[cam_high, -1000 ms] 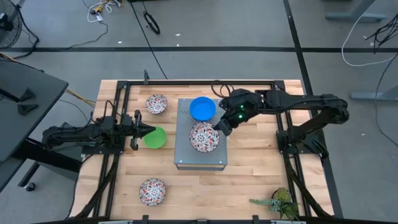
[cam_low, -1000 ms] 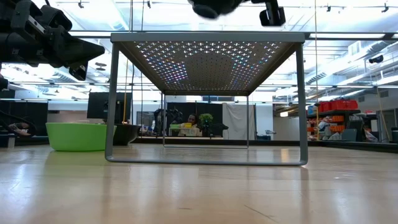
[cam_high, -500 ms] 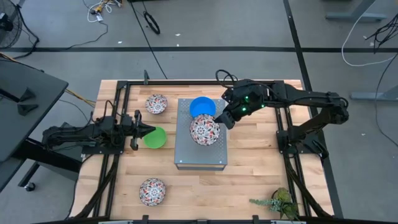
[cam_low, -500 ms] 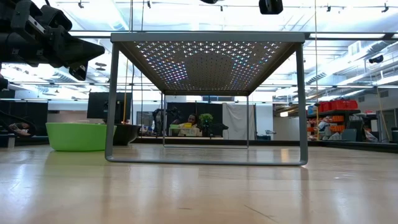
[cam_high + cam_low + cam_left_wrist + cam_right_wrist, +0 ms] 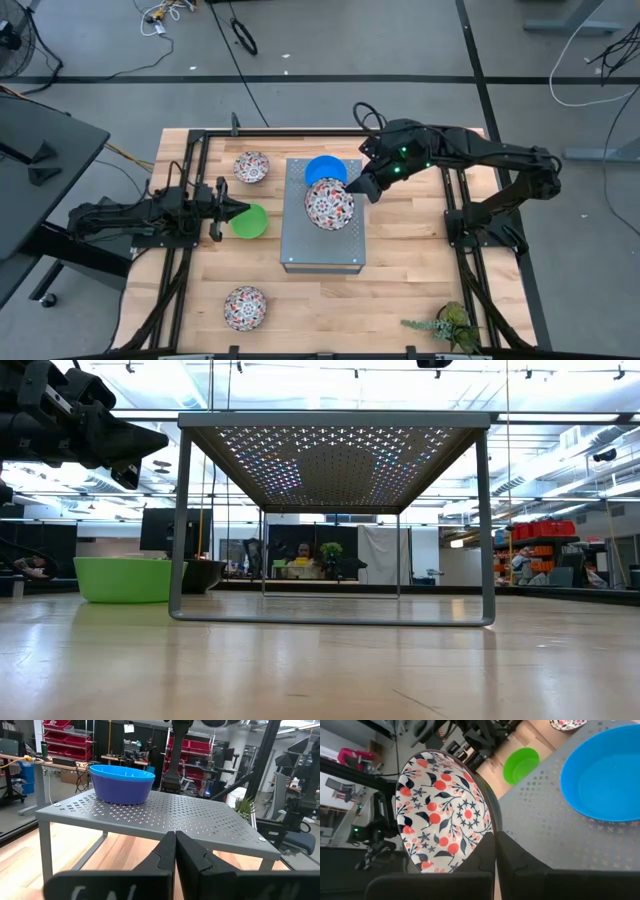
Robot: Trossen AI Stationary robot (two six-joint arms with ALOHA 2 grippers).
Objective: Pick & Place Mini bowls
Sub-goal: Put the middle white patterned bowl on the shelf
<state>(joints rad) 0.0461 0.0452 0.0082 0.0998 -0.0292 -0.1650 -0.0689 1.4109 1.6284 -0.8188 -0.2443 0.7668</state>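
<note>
Right gripper hangs above the grey perforated metal box, its fingers clamped tight on the rim of one floral bowl; in the right wrist view that bowl is tilted up on edge with its patterned inside facing the camera, clear of the box top. Left gripper waits at the left of the table, its fingers pressed together on nothing, tips just beside the green bowl.

Counting from the largest: one wooden table, two dark arms, one metal box at the table's middle. Five mini bowls are in sight: three floral, one bright blue, one green.

The bright blue bowl sits on the box top near its far edge, partly overlapped in the high view by the held bowl. A second floral bowl stands on the wood near the box's far left corner. The third floral bowl lies well apart, near the table's front edge on the left. A small plant sits at the front right corner.

Bare wood lies open to the right of the box and along the front. The near half of the box top is bare.
</note>
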